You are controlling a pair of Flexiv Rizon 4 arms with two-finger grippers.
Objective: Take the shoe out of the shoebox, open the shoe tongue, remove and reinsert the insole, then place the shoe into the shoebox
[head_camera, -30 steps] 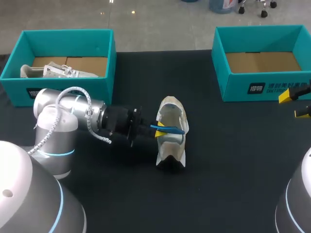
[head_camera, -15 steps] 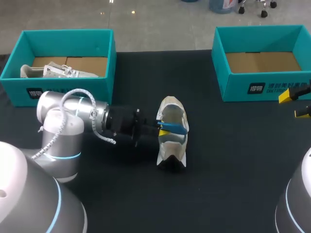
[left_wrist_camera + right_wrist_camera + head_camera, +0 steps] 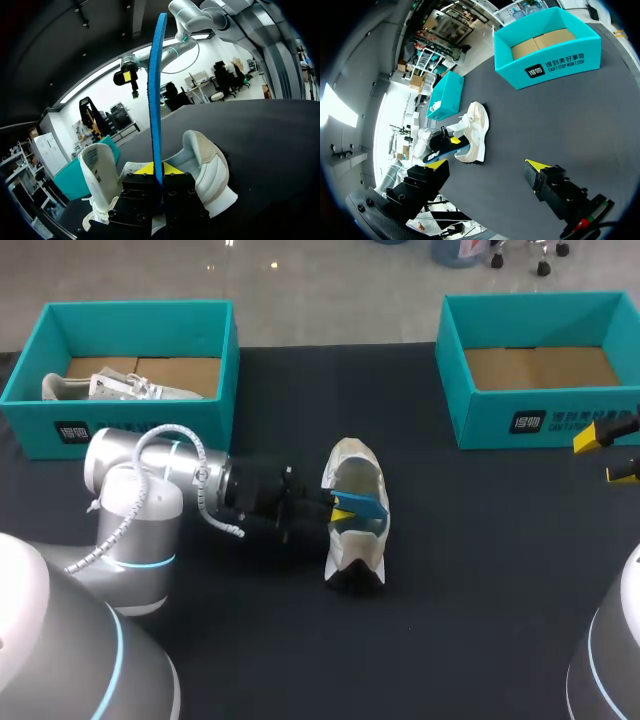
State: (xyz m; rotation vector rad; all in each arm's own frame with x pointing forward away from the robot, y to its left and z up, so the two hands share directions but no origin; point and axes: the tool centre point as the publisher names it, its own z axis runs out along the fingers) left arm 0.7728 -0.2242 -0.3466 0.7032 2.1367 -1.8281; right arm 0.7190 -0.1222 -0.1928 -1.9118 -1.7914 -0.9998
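Note:
A cream sneaker (image 3: 354, 548) lies on the black table at the middle. My left gripper (image 3: 340, 508) comes in from the left and is shut on a thin blue insole (image 3: 361, 505), which lies across the shoe's opening. In the left wrist view the insole (image 3: 154, 90) stands on edge between the yellow tips of the gripper (image 3: 157, 169). The shoe (image 3: 205, 170) is just ahead, with its raised tongue (image 3: 96, 167) beside the fingers. My right gripper (image 3: 608, 456) hangs open at the table's right edge, far from the shoe (image 3: 472, 131), with nothing in it (image 3: 486, 165).
A teal shoebox (image 3: 130, 430) at the back left holds a second pale shoe (image 3: 120, 388). Another teal shoebox (image 3: 540, 420) at the back right shows only its cardboard floor. Bare black table lies in front of and to the right of the sneaker.
My left arm has pushed to the right, carrying the blue insole further over the shoe's opening. The shoe has shifted slightly. The right arm has not moved.

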